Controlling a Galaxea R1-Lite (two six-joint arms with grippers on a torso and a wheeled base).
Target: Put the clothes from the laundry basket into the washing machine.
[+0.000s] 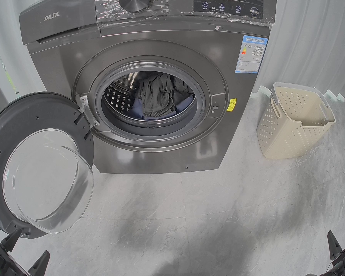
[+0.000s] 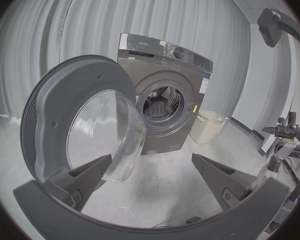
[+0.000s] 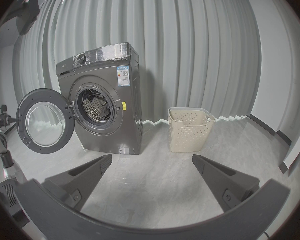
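A grey front-loading washing machine [image 1: 149,35] stands ahead, its round door [image 1: 38,165] swung wide to the left. Dark grey and blue clothes [image 1: 161,94] lie piled in the drum [image 2: 160,105]. To the machine's right a cream perforated laundry basket [image 1: 295,123] sits on the floor, with nothing visible inside it [image 3: 189,127]. My left gripper [image 2: 151,165] hovers low near the open door [image 2: 80,117], open and holding nothing. My right gripper [image 3: 151,165] is low at the right, well back from the basket, also open and holding nothing.
Pale marbled floor [image 1: 203,211] spreads between me and the machine. White pleated curtains [image 3: 196,50] close off the back.
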